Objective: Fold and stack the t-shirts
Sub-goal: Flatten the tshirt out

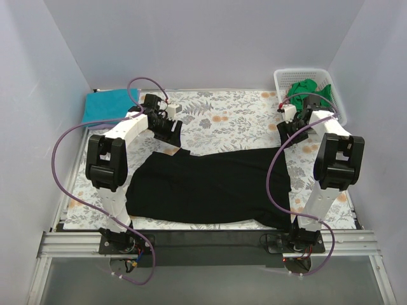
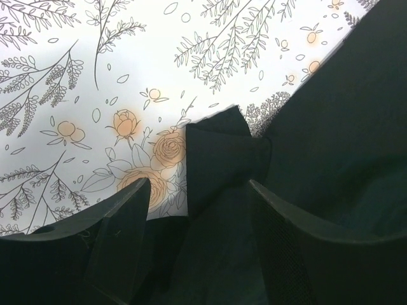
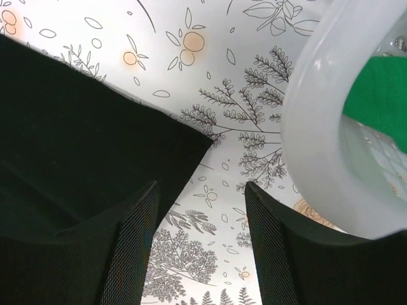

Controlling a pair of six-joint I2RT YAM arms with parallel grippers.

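The black t-shirt (image 1: pixel 213 187) lies spread flat across the near half of the table, reaching from one arm's base to the other, its long edges running left to right. At its far left corner a small folded flap of black cloth lies flat below and just ahead of the fingers of the left gripper (image 2: pixel 198 210), whose jaws are apart and not pinching it. At the far right corner the right gripper (image 3: pixel 200 216) hangs just past the shirt's edge, jaws likewise apart, with only printed cover showing in the gap. A teal t-shirt (image 1: pixel 109 105) sits folded in the far left corner, well apart from the black one. Green t-shirts (image 1: pixel 306 91) are bundled inside a white lattice basket (image 1: pixel 280 79) in the far right corner; its rim fills the right side of the right wrist view. Under everything lies a pale table cover (image 1: pixel 235 117) printed with grey ferns and orange blossoms. Plain pale walls (image 1: pixel 210 38) close in three sides, and a metal rail (image 1: pixel 210 244) runs along the near edge.
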